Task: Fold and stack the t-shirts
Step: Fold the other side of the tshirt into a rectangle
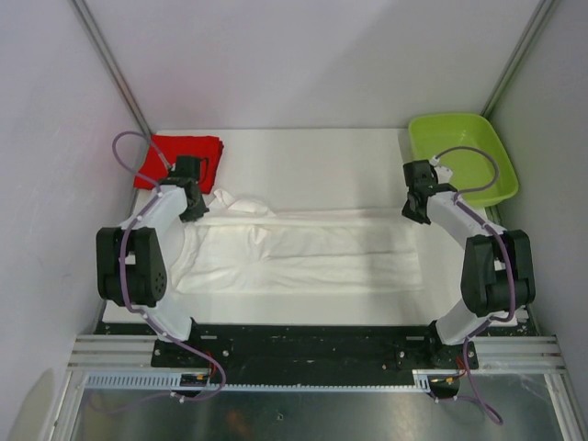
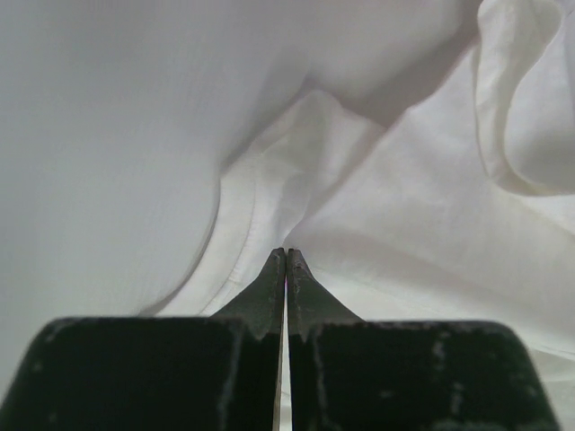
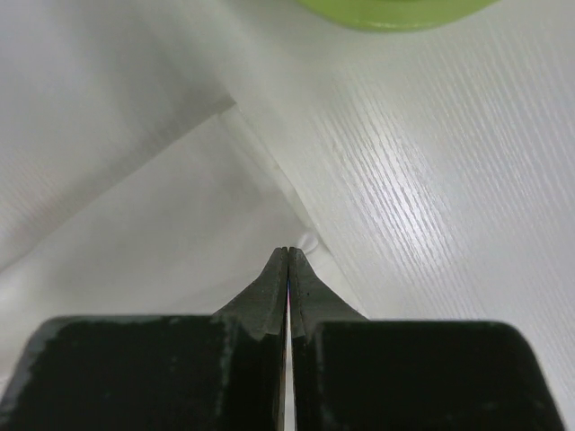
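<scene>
The widest free lane is the bare far strip of the table (image 1: 312, 156), between the red t-shirt (image 1: 188, 152) in the far-left corner and the lime-green tray (image 1: 450, 129) in the far-right one. The white t-shirt (image 1: 303, 253) covers the middle band from arm to arm (its bunched cloth rises just beside the left gripper (image 1: 195, 211)), leaving only a narrow bare strip along the near edge. The left gripper, clamped on cloth, sits close to the red t-shirt. The right gripper (image 1: 415, 216), pinching the shirt's edge, is near the tray's rim, where a purple cable (image 1: 469, 148) loops over. The side walls (image 1: 55, 184) stand close outside both elbows.
</scene>
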Controlling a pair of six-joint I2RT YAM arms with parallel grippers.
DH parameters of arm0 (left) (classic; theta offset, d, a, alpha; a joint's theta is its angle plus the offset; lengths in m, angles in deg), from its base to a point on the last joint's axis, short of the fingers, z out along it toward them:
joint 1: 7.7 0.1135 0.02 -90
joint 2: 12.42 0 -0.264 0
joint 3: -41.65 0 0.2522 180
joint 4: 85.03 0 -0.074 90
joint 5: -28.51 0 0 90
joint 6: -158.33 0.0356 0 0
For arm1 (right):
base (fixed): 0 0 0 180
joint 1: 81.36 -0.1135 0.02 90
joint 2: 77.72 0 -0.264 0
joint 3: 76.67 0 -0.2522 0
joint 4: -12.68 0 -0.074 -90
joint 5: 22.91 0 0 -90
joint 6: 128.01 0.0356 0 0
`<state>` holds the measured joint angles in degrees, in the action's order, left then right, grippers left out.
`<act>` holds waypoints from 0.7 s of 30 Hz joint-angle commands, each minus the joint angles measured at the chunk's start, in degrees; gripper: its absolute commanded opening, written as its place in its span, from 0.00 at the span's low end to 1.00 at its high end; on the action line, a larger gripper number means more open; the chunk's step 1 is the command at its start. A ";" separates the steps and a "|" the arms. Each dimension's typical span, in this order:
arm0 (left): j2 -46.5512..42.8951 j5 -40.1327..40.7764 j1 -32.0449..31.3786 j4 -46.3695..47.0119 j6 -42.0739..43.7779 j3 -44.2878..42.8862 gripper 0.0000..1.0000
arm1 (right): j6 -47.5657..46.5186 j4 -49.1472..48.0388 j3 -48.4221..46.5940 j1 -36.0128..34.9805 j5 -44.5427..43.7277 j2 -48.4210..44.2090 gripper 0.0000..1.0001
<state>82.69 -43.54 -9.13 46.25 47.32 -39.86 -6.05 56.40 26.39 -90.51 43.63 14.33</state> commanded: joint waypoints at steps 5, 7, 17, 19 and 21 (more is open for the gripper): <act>-4.00 1.64 0.64 3.03 -1.02 4.05 0.00 | 0.74 -1.84 3.65 -1.26 -1.08 -2.61 0.00; -4.02 1.58 0.64 3.09 -1.08 4.67 0.00 | 0.60 -2.10 4.55 -1.30 -1.09 -2.69 0.00; -4.72 -2.90 0.65 3.46 -0.09 4.53 0.23 | 0.70 -3.98 6.72 -2.28 -0.73 -2.01 0.00; -6.40 -4.32 0.64 3.51 0.51 4.06 0.41 | 0.66 -4.37 6.77 -2.41 -0.60 -2.02 0.00; -7.63 -6.97 0.60 3.70 1.06 2.96 0.49 | 0.65 -4.68 6.78 -2.51 -0.50 -2.11 0.00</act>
<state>80.53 -46.53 -8.98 48.17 47.67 -34.88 -6.07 54.04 33.01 -92.54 43.67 13.91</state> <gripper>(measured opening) 0.431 0.009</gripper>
